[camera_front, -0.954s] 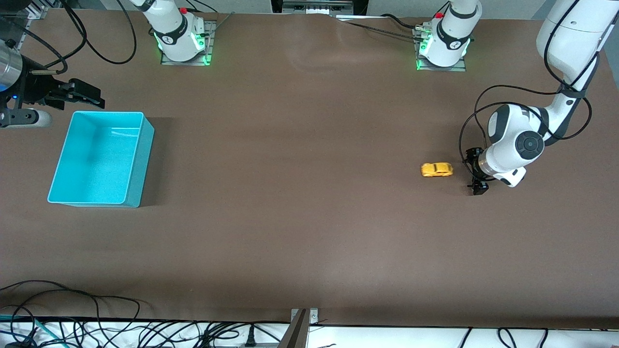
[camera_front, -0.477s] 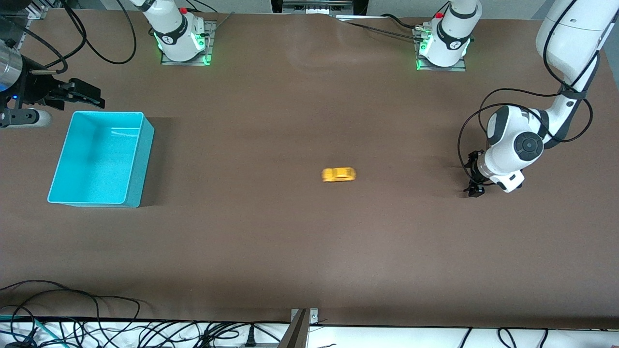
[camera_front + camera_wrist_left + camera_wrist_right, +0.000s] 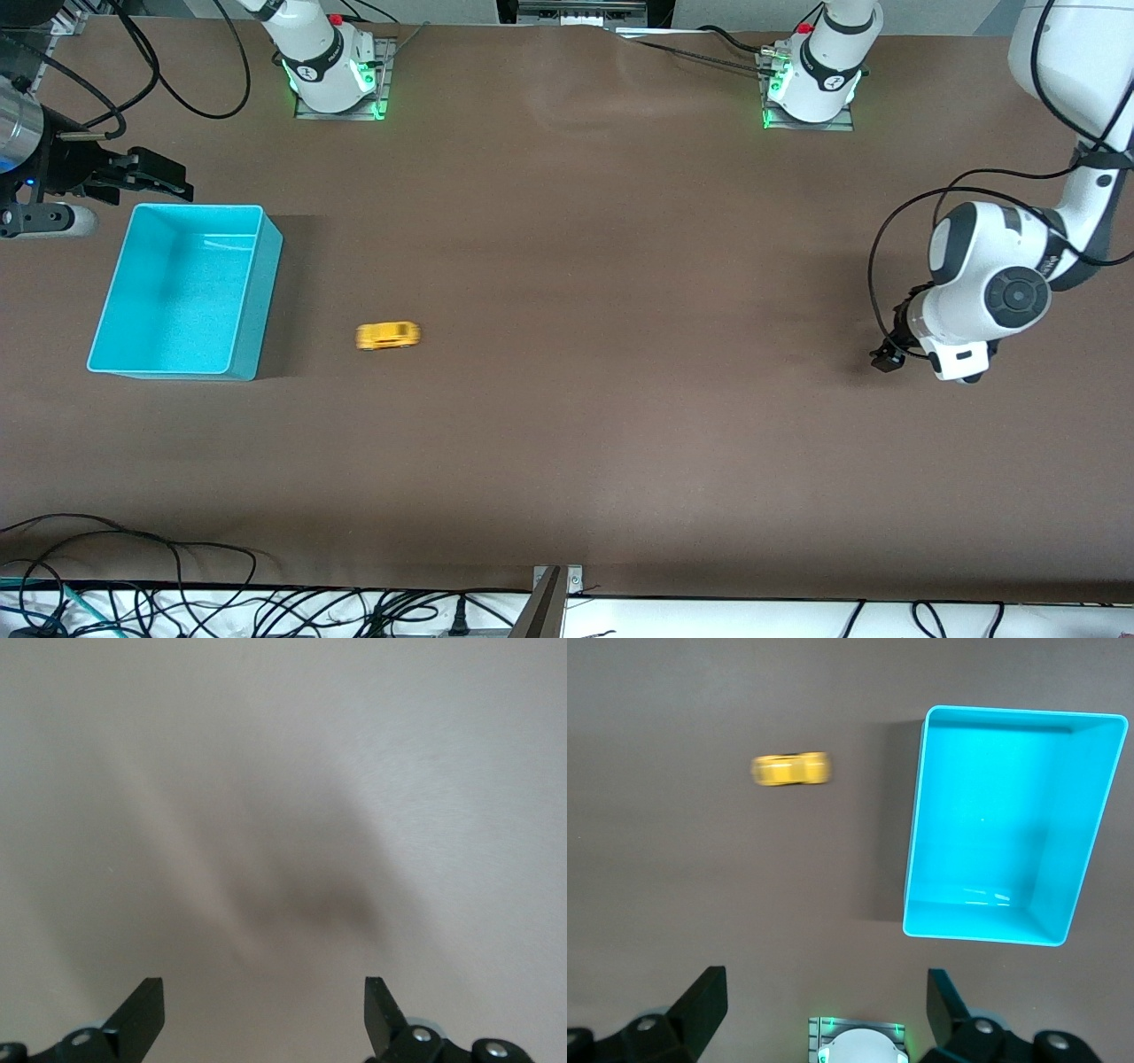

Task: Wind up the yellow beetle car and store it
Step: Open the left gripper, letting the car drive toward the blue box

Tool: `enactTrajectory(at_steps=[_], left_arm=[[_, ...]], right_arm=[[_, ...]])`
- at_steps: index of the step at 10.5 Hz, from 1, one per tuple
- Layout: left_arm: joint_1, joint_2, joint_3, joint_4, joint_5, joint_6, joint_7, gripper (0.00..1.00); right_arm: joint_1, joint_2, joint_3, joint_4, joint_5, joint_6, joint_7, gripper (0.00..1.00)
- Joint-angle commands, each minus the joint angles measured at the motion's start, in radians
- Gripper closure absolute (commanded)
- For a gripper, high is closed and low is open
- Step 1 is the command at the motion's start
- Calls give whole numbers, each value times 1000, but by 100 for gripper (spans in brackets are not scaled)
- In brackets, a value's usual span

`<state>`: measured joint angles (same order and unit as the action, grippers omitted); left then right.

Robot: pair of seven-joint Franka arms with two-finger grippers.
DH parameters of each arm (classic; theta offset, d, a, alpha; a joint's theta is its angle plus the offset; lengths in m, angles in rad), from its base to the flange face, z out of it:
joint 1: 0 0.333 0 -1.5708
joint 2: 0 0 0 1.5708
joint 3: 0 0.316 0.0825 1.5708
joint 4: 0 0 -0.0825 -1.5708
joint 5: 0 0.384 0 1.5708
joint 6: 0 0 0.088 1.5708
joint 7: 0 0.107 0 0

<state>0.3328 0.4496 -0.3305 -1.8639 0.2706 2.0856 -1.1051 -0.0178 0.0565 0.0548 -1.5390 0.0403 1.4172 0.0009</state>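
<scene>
Taking the brown table (image 3: 567, 425) as a clock face seen from the front camera, with twelve at the robots' bases, the nearest thing of note is the small yellow beetle-shaped toy car (image 3: 387, 336), on the tabletop at about nine o'clock. It shows as a smear in both the front view and the right wrist view (image 3: 791, 769), so I judge it to be rolling under its own spring (a wound car let go would look just so). It sits free, touched by nothing, just beside the open rectangular teal plastic bin (image 3: 182, 292) but outside it, so storing is not yet done.

At about three o'clock the left gripper (image 3: 889, 356) hangs low over bare table, fingers (image 3: 142, 1014) spread wide with nothing between them, which fits a hand that has let the car go.

Farther off, around ten o'clock, the right gripper (image 3: 151, 175) waits just outside the bin's rim, at the edge toward the bases, jaws apart and empty. Its post by the bin makes sense: it is the arm placed to catch the car and drop it in.
</scene>
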Motion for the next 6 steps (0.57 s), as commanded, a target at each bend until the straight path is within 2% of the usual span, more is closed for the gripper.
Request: enactTrajectory(at_steps=[1,6], left_arm=[[6,1,-9,127,-51,-147,224,0],[5,4,-9,311,-88,-363,465,0]], right_arm=[[2,-6,-6,-3,0,6,-15,0],[4,17,-3,2,9,26,-12,0]])
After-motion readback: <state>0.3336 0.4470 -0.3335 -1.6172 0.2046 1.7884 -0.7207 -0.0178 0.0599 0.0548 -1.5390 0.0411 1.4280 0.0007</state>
